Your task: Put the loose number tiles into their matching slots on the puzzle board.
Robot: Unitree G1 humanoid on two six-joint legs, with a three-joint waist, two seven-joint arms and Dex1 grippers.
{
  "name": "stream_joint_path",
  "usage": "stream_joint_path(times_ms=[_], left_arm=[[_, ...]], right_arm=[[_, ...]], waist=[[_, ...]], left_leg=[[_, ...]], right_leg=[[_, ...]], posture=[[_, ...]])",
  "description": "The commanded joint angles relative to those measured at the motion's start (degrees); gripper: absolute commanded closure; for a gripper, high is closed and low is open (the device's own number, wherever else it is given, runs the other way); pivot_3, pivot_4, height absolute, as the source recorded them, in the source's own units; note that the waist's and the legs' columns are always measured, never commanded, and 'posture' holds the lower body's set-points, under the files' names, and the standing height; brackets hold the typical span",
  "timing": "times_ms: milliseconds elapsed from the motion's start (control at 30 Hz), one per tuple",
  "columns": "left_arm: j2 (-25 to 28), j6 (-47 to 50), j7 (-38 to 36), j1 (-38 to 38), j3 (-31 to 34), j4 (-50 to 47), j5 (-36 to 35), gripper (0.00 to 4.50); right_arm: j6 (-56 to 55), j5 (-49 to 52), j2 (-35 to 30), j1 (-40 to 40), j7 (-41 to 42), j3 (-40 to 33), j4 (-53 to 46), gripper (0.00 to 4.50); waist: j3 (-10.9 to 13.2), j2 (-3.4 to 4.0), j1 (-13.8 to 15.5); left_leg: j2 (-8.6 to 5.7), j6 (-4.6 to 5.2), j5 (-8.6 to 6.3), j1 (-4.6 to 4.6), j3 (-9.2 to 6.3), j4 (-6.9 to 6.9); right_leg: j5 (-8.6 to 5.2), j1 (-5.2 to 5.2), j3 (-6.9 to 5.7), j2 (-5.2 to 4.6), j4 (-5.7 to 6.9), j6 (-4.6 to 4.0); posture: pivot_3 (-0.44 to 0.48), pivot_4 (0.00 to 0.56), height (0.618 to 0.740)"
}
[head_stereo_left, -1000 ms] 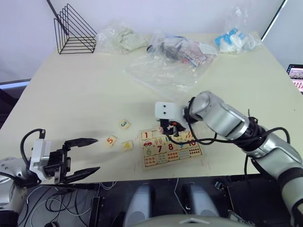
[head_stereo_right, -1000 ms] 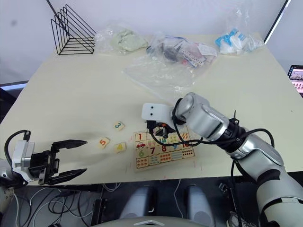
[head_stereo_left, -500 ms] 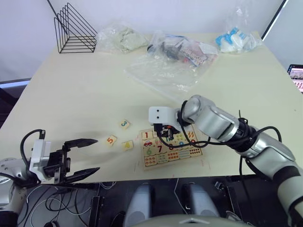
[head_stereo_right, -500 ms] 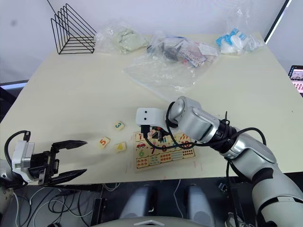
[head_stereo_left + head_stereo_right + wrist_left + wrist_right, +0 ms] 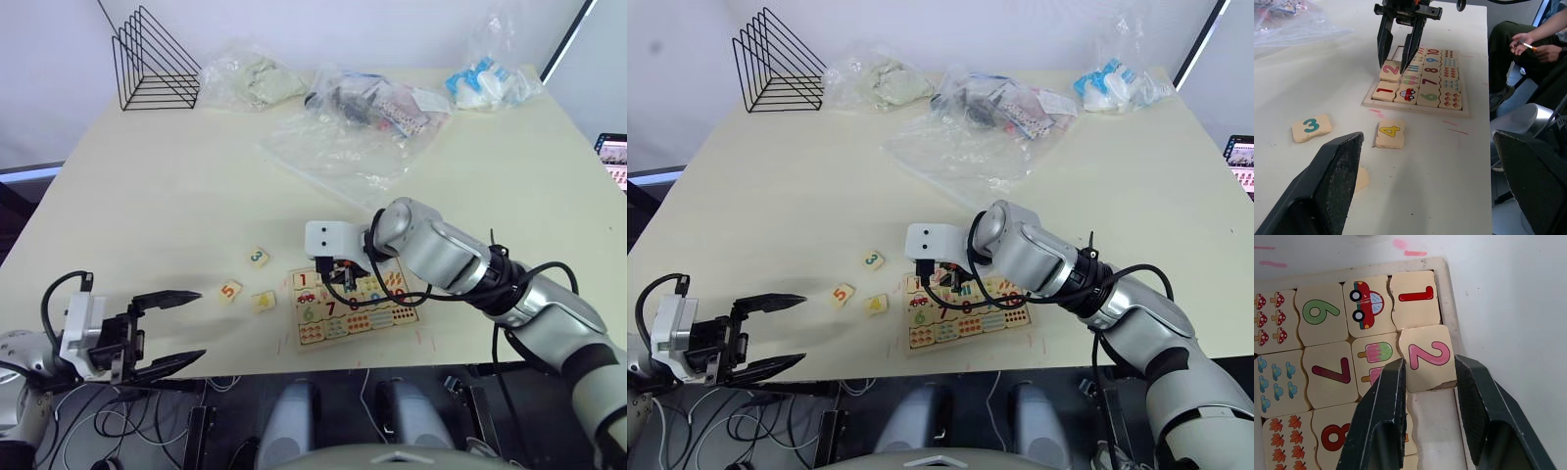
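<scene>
Lying flat on the cream table (image 5: 147,196), the light-wood puzzle board (image 5: 1400,104) has a raised rim and wavy-edged tiles of digits and pictures. The 1 tile (image 5: 1413,298) sits in its corner slot; the pink 2 tile (image 5: 1427,363) is held slightly askew beside it, between the closed black fingers of the right gripper (image 5: 1429,384). Loose square tiles 3 (image 5: 1311,127), 4 (image 5: 1390,133) and 5 (image 5: 229,290) lie near the board. The left gripper (image 5: 168,329) hangs open at the table's edge.
</scene>
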Motion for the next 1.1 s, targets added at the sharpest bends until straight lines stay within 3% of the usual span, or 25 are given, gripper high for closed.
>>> stream_joint_path(times_ms=[33, 1100], left_arm=[[0.76, -0.74, -1.67, 0.34, 1.78, -0.35, -0.92, 0.00], [-0.20, -0.61, -1.67, 2.55, 2.94, -1.76, -0.90, 0.00]], right_arm=[[0.33, -0.15, 0.20, -0.85, 0.14, 0.10, -0.62, 3.55], [-3.98, -0.56, 1.12, -0.18, 0.63, 1.18, 0.26, 3.55]], waist=[[0.00, 0.00, 0.00], [0.00, 0.00, -0.96]], left_leg=[[0.00, 0.00, 0.00, 0.00, 0.00, 0.00], [0.01, 0.00, 0.00, -0.01, -0.11, -0.02]], right_leg=[[0.00, 0.00, 0.00, 0.00, 0.00, 0.00], [0.00, 0.00, -0.02, -0.01, -0.01, 0.00]], posture=[[0.000, 0.150, 0.740], [0.000, 0.150, 0.740]])
